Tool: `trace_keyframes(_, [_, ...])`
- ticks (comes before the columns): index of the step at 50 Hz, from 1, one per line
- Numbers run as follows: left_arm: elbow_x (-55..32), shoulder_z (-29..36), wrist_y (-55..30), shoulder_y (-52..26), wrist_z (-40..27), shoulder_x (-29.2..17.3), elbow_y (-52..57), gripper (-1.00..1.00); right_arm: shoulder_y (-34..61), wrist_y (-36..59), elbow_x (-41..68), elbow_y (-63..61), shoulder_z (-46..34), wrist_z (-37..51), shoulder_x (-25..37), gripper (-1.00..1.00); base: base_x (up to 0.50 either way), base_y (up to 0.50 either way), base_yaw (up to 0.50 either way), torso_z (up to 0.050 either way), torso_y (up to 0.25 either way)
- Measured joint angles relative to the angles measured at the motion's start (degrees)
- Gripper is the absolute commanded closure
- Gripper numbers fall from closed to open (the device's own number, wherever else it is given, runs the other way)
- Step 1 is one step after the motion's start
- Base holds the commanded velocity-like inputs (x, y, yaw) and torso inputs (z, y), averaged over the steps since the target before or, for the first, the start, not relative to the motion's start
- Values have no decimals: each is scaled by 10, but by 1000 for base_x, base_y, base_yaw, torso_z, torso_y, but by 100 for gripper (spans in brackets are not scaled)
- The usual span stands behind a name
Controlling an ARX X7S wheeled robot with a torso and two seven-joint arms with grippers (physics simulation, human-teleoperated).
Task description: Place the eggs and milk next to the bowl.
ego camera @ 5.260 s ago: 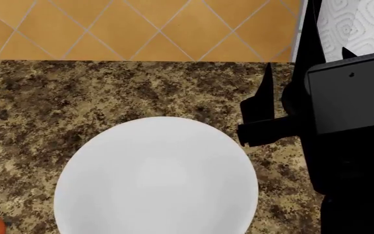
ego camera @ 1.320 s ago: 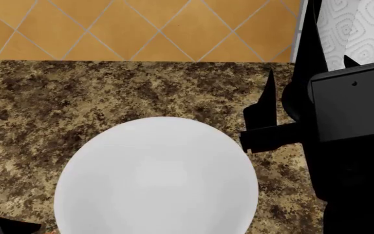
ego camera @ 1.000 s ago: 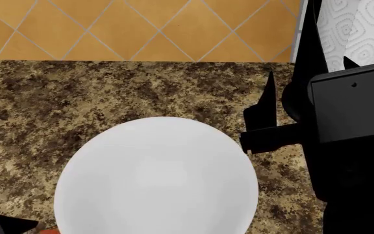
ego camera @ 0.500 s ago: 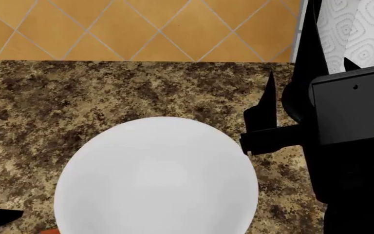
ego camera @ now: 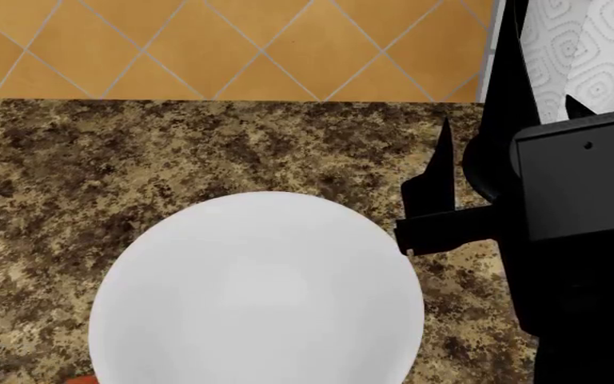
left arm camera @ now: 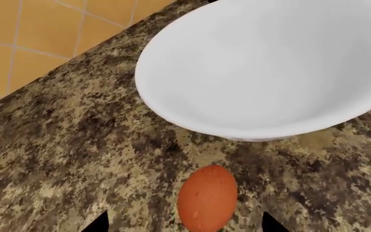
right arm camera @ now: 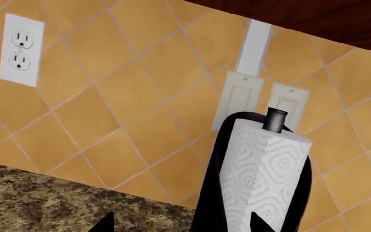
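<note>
Our left end effector spread apart either side of the orange-brown egg, egg lying free on the speckled tabletop just beside the white bowl, right end effector likewise apart, facing the paper-towel roll.

Bowl: plain white, smooth, soft sheen. Orange-brown egg: smooth, matt. Countertop: speckled brown, granite-like stone. Backsplash: orange tiles, pale grout. Paper-towel roll: embossed white paper; black stand, possibly plastic.

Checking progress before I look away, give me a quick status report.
Left gripper open, empty. Orange-brown egg on counter beside bowl, not touching. Right gripper empty, facing paper-towel roll. Milk, second egg not in view.
</note>
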Motion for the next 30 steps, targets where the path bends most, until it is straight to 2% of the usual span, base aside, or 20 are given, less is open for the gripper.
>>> trace_keyframes(14, [-30,-120,1,83,-8,-6,6,-100,-3,-9,1,5,0,-1,0,-100,0,0,0,0,0])
trace_keyframes(30, [-15,-252,-23,180,6,7,-4,-100,-7,-22,0,13,-3,-2,-2,-100,0,0,0,0,0])
